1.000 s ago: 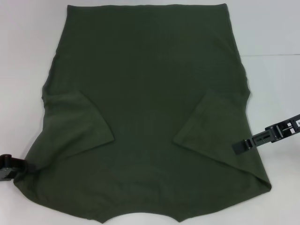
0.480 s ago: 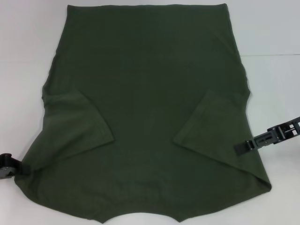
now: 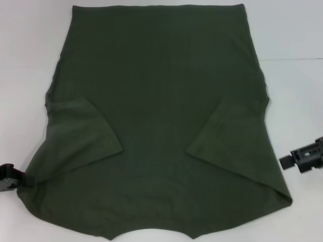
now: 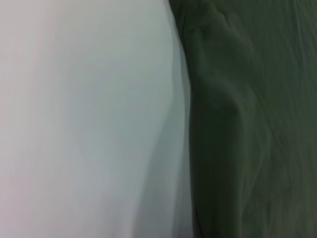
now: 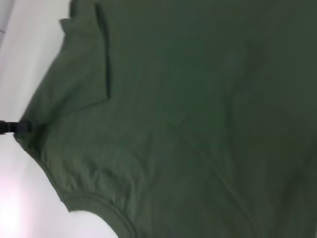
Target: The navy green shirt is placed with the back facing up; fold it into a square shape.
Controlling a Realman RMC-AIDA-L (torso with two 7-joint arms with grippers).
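At the far left edge of the head view, the left pincer (image 3: 9, 177) sits low against the desk (image 3: 25, 60), its dark tip touching the shoulder corner of the dark green shirt (image 3: 161, 101). It is clenched on the cloth; only part of it shows. The right wrist view shows the same dark tip (image 5: 12, 127) meeting that shoulder corner of the shirt (image 5: 198, 109). The left wrist view shows only the pale desk surface (image 4: 84, 119) beside the wrinkled edge of the shirt (image 4: 247, 129).

Across the centre, the shirt lies spread flat on the desk, plain side up, hem at the far end and collar at the near edge. Both short sleeves are folded inward onto the body: the left sleeve (image 3: 83, 133) and the right sleeve (image 3: 227, 136) each lie as an angled flap. The fabric is largely smooth, with faint creases.

The desk is white, matte and bare around the garment, with a faint seam line (image 3: 292, 59) running across its right part. Nothing of the room beyond the desk is visible.

On the right, the right pincer (image 3: 303, 157) hangs above bare desk, just beside the shirt's right edge and apart from it. Its state cannot be told.
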